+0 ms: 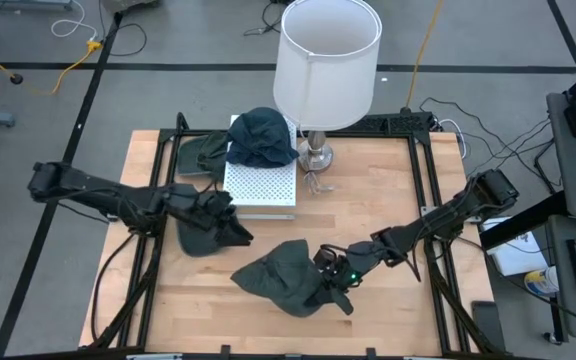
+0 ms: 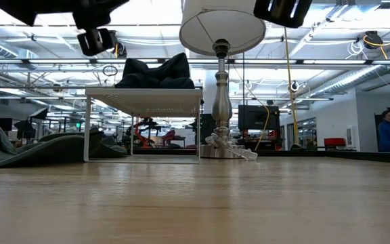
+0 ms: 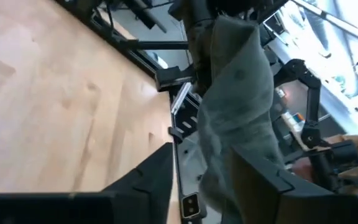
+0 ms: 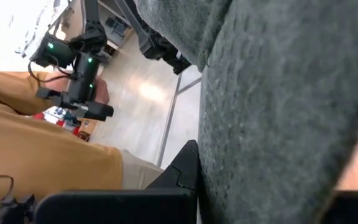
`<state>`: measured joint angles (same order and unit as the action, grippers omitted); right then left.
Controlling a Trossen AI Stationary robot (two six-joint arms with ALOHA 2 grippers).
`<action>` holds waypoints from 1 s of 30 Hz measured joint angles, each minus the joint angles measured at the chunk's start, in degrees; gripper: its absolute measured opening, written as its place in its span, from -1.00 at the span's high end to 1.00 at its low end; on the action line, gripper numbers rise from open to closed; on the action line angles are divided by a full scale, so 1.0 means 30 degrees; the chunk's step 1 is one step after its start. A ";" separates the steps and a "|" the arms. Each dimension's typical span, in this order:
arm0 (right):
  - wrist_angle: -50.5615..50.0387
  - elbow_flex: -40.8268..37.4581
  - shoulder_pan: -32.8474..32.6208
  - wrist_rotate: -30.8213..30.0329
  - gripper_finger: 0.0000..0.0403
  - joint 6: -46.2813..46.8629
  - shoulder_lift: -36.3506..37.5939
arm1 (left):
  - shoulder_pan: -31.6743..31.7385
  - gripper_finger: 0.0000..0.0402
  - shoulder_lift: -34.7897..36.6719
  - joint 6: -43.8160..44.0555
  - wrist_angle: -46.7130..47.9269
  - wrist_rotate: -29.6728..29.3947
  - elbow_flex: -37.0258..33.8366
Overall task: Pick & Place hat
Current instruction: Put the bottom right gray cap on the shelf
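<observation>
**Currently: one hat in the right gripper, rack partly loaded**

Both arms are working over the wooden table (image 1: 368, 200). The left gripper (image 1: 230, 222) is sitting just in front of the white perforated rack (image 1: 260, 185), w/ a dark green hat (image 1: 203, 238) lying on the table below it; in the left wrist view the right gripper's hat is hanging beyond the fingers (image 3: 148, 180), the left jaws partway apart and empty. The right gripper (image 1: 336, 272) is pinching shut on a second dark green hat (image 1: 283, 275) held up over table centre-front; the right wrist view is filling w/ its felt-like fabric (image 4: 278, 112).

On the rack top a dark blue hat (image 1: 261, 135) is resting already, and another green hat (image 1: 200, 155) is lying beside the rack's left edge. A lamp (image 1: 325, 65) is standing just right of the rack, its base (image 1: 316, 155) nearly touching it.

Handling, as a judgement: the hats are looking soft, light, floppy, w/ no stiff form, so they are sagging and folding under any grip. A pinch on the brim or a doubled fold is probably holding best; a single thin layer may be slipping out. Fabric trailing low could be snagging on the rack edge or brushing the lamp shade when carried over.
</observation>
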<state>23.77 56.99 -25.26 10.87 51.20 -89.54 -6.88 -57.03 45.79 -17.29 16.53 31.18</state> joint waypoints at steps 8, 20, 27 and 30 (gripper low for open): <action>-0.0034 0.0000 -0.0085 0.0047 0.98 -0.0342 -0.0012 | 0.0446 0.06 -0.2638 0.3394 -0.4217 0.2581 0.0043; -0.0037 0.0000 -0.0093 0.0897 0.98 -0.0463 -0.0020 | 0.0216 0.05 -0.5303 0.4524 -0.4366 0.3349 0.1821; -0.0307 0.0000 -0.0093 0.0970 0.98 -0.0664 -0.0020 | -0.0163 0.05 -0.6521 0.4448 -0.3584 0.3670 0.2856; -0.0314 0.0000 -0.0122 0.0973 0.98 -0.0664 -0.0020 | -0.0180 0.05 -0.6828 0.4491 -0.3190 0.3452 0.2914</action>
<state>22.83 56.99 -25.63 13.79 49.21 -89.60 -7.42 -77.51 59.26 -26.86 26.88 39.92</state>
